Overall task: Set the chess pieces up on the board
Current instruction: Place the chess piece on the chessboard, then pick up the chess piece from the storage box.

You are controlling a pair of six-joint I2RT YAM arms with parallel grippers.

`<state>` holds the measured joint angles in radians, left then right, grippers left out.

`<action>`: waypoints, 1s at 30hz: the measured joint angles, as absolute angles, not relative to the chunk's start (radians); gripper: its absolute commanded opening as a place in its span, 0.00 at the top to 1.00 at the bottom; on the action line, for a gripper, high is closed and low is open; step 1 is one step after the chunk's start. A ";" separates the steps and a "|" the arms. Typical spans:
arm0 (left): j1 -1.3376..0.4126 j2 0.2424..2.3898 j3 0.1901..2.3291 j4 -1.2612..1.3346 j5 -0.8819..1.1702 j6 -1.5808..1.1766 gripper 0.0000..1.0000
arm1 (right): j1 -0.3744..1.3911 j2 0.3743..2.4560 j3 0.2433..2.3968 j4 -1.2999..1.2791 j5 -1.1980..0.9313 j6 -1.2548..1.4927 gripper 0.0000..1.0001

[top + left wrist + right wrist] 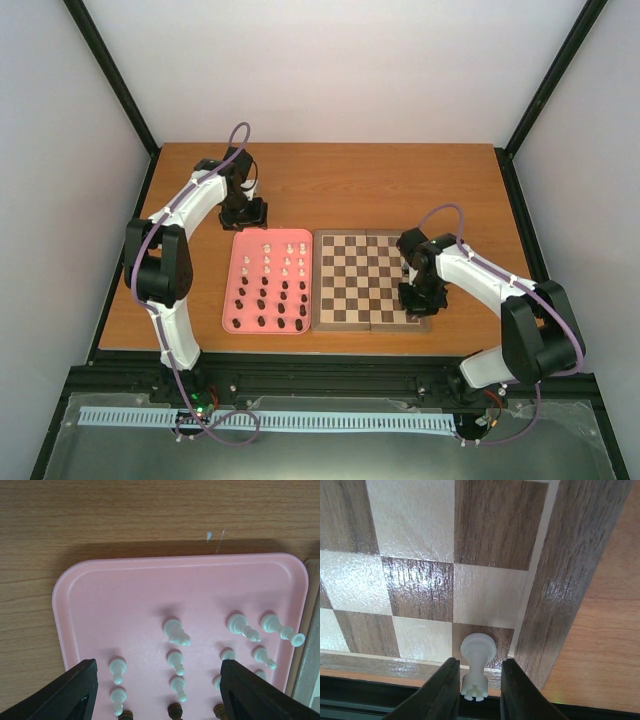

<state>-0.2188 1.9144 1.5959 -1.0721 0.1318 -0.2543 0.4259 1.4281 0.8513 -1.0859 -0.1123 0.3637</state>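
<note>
Many chess pieces [176, 631] stand upright inside the pink tray [125, 585].

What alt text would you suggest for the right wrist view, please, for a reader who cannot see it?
A white rook stands on the dark corner square of the board, between the right gripper's two dark fingers. Beyond the board's brown border lies the orange-brown table.

white rook [477, 650]: upright, dark corner square, between right claw [480, 672] fingers
board [368, 280]: checkered wood, flat under right claw
remaining pieces [176, 632]: white and dark rows, below left claw [159, 680]
</note>
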 measured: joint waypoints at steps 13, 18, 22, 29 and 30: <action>-0.219 1.914 1.596 -1.072 0.135 -0.254 0.24 | 0.426 1.399 0.979 -1.139 -0.112 0.363 0.49; -0.219 1.914 1.596 -1.072 0.137 -0.254 0.24 | 0.434 1.423 1.185 -1.171 -0.108 0.357 0.49; -0.219 1.914 1.596 -1.072 0.138 -0.254 0.24 | 0.471 1.549 1.386 -1.171 -0.113 0.337 0.49; -0.218 1.914 1.596 -1.073 0.138 -0.255 0.24 | 0.595 1.894 1.693 -1.109 -0.159 0.284 0.50; -0.218 1.914 1.596 -1.073 0.138 -0.255 0.24 | 0.605 1.934 1.728 -1.103 -0.168 0.276 0.50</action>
<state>-0.2184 1.9144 1.5959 -1.0725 0.1383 -0.2546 0.6048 1.9339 1.7275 -1.1027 -0.1680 0.2764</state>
